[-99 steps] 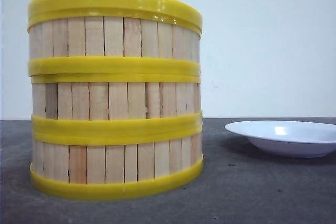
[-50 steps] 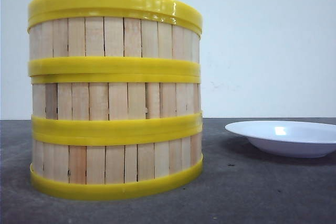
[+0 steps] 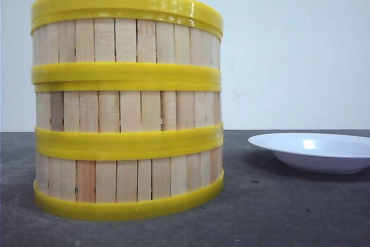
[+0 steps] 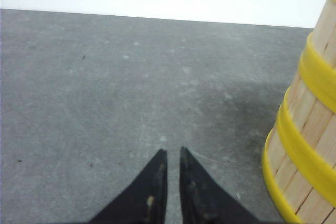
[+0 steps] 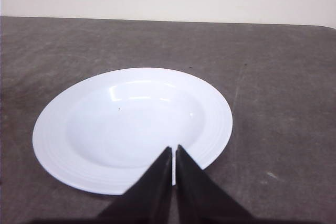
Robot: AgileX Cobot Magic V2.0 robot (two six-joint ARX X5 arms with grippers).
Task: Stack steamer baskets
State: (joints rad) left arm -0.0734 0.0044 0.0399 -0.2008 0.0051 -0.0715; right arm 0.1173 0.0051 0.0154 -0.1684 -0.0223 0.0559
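Baskets (image 3: 127,105) stand three high on the grey table (image 3: 277,212), one column with the yellow rims meeting cleanly and no visible lean, so you can judge the stacking as good as done. The white plate (image 3: 315,151) sits apart from the column, on the side of the robot's right arm, not touching it.

Your left gripper (image 4: 172,163) hovers low over bare table beside the column's foot, its black fingers nearly together with only a thin slit between them, holding nothing. Your right gripper (image 5: 173,156) hangs over the near rim of the plate, tips pressed almost shut, also empty.

If you must shift a basket again, expect it to be light and fairly stiff: thin wooden slats bound by plastic hoops. The hoops look smooth and glossy (likely slippery under hard fingers), and the slats could flex or crack if pinched hard. Take hold across the wall at a rim, one finger inside and one outside, with modest force. Nudging the column sideways risks sliding the upper tiers off true.
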